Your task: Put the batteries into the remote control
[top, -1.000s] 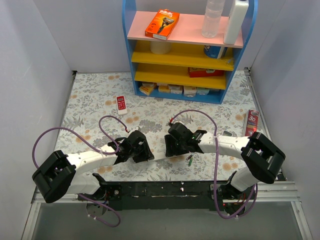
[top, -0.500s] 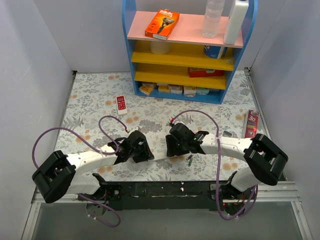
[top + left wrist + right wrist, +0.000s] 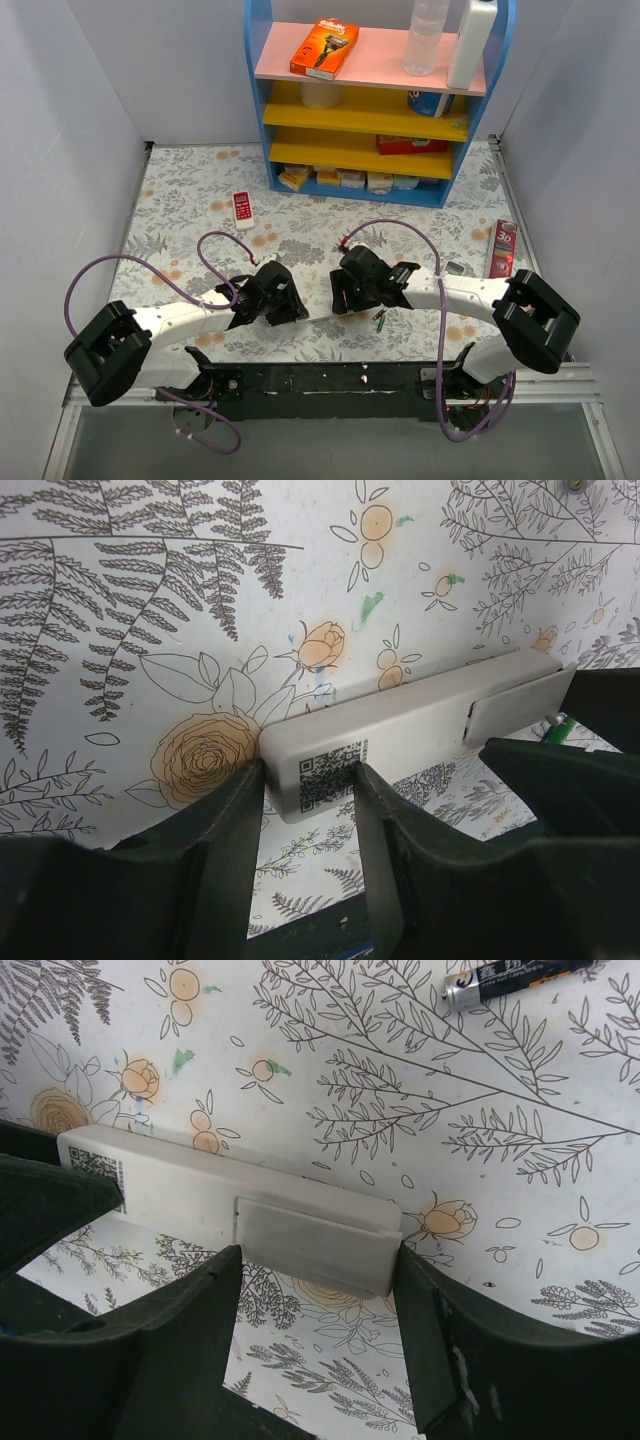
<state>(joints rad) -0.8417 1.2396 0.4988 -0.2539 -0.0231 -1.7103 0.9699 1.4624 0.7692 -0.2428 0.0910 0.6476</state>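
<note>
Both ends of remote control [image 3: 410, 725] taken: left claw [image 3: 305, 780] clamps, right claw [image 3: 318, 1260] straddles.

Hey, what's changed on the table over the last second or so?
Only the right arm moved: its elbow swung slightly to the robot's right, and the right gripper opened a little. Nothing was visibly taken hold of or let go. The left gripper stays clamped on the remote control. The loose battery and the red-and-white remote lie where they were.
</note>
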